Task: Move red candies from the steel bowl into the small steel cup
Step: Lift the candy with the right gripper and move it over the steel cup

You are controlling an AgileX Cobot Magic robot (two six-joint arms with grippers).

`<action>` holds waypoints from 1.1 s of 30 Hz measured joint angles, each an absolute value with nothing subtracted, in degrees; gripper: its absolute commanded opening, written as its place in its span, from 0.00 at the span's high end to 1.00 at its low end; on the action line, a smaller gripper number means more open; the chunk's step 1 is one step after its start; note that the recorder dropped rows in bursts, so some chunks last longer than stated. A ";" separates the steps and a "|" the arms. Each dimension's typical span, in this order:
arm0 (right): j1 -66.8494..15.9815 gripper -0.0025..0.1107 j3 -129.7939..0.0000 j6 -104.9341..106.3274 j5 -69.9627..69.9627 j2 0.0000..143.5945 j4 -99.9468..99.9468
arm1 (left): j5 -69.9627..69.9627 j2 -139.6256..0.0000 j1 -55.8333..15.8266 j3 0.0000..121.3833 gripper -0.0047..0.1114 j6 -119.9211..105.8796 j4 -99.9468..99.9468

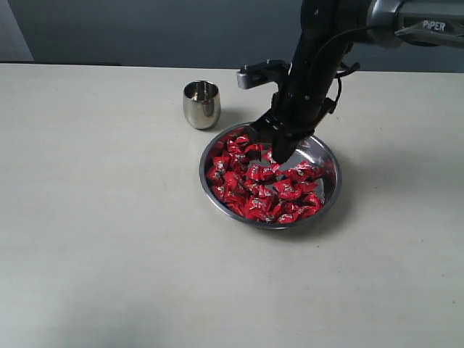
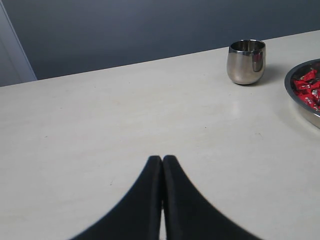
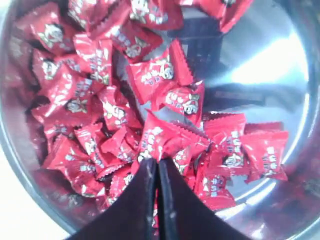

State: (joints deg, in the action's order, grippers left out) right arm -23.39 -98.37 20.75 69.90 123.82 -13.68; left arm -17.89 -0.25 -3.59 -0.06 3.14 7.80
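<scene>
We see a wide, shallow round bowl of shiny steel with a rolled rim (image 1: 328,194) resting on a smooth, pale matte table (image 1: 109,217). It holds a loose heap of small red candies (image 1: 254,185). Their wrappers are glossy and crinkled, with saw-toothed ends and tiny pale markings. The heap fills the side of the bowl nearer the cup, and the polished floor on the other side is bare and mirror-bright.

The black right gripper (image 3: 157,162) reaches down into the bowl, its tapered fingers clenched together with their tips at the edge of one wrapper. We cannot tell whether any foil is pinched between them.

The small, egg-shaped cup of polished steel (image 1: 201,104) stands upright near the bowl, not touching it. We cannot see inside it.

The black left gripper (image 2: 162,159) hangs over bare table well away from both vessels. Its curved fingers are pressed tight together and hold nothing.
</scene>
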 measured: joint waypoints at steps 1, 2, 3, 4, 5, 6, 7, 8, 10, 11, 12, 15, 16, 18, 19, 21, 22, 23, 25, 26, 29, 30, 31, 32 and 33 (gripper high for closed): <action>-23.39 0.98 -99.37 20.84 69.79 123.22 -13.68 | -17.89 -0.25 -3.59 -0.06 0.96 3.14 7.80; -23.39 0.98 -100.17 20.84 69.79 123.10 -13.68 | -17.89 -0.25 -3.59 -0.06 0.96 3.14 7.80; -23.39 0.98 -100.83 20.84 69.79 123.10 -13.68 | -17.89 -0.25 -3.59 -0.06 0.96 3.14 7.80; -23.39 0.98 -101.08 20.84 69.79 123.10 -13.68 | -17.89 -0.25 -3.59 -0.06 0.96 3.14 7.80; -23.39 0.98 -101.13 20.84 69.79 123.10 -13.42 | -17.89 -0.25 -3.59 -0.06 0.96 3.14 7.80; -23.39 0.98 -101.13 20.84 69.79 123.10 -12.44 | -17.89 -0.25 -3.59 -0.06 0.96 3.14 7.80; -23.39 0.98 -101.13 20.84 69.64 123.10 -11.09 | -17.89 -0.25 -3.59 -0.06 0.96 3.14 7.80; -23.39 0.98 -101.13 20.84 68.82 123.10 -10.82 | -17.89 -0.25 -3.59 -0.06 0.96 3.14 7.80; -23.39 0.98 -101.13 20.84 65.86 123.10 -10.82 | -17.89 -0.25 -3.59 -0.06 0.96 3.14 7.80; -23.39 0.98 -101.13 20.95 63.71 123.10 -11.04 | -17.89 -0.25 -3.59 -0.06 0.96 3.14 7.80; -23.39 0.98 -101.13 20.95 61.38 123.10 -11.31 | -17.89 -0.25 -3.59 -0.06 0.96 3.14 7.80; -23.39 0.98 -101.84 20.95 55.03 123.35 -13.15 | -17.89 -0.25 -3.59 -0.06 0.96 3.14 7.80; -23.39 0.98 -102.59 20.95 53.59 123.73 -13.96 | -17.89 -0.25 -3.59 -0.06 0.96 3.14 7.80; -23.39 0.98 -104.81 21.07 50.81 125.01 -16.18 | -17.89 -0.25 -3.59 -0.06 0.96 3.14 7.80; -23.39 0.98 -105.98 21.32 50.10 125.77 -17.08 | -17.89 -0.25 -3.59 -0.06 0.96 3.14 7.80; -23.39 0.98 -109.41 21.91 49.40 128.05 -19.51 | -17.89 -0.25 -3.59 -0.06 0.96 3.14 7.80; -23.39 0.98 -110.86 22.04 49.15 129.07 -20.57 | -17.89 -0.25 -3.59 -0.06 0.96 3.14 7.80; -23.39 0.98 -112.75 22.15 49.04 130.25 -21.57 | -17.89 -0.25 -3.59 -0.06 0.96 3.14 7.80; -23.39 0.98 -116.10 22.28 49.04 132.58 -22.87 | -17.89 -0.25 -3.59 -0.06 0.96 3.14 7.80; -23.39 0.98 -117.88 22.43 49.17 133.75 -23.58 | -17.89 -0.25 -3.59 -0.06 0.96 3.14 7.80; -23.39 0.98 -122.33 23.84 49.65 136.59 -26.52 | -17.89 -0.25 -3.59 -0.06 0.96 3.14 7.80; -23.39 0.98 -123.58 24.51 49.65 137.31 -27.68 | -17.89 -0.25 -3.59 -0.06 0.96 3.14 7.80; -23.39 0.98 -124.53 24.89 49.67 137.82 -28.85 | -17.89 -0.25 -3.59 -0.06 0.96 3.14 7.80; -23.43 0.98 -125.62 25.15 49.67 138.46 -29.77 | -17.89 -0.25 -3.59 -0.06 0.96 3.14 7.80; -23.52 0.98 -126.65 25.24 49.67 138.98 -30.45 | -17.89 -0.25 -3.59 -0.06 0.96 3.14 7.80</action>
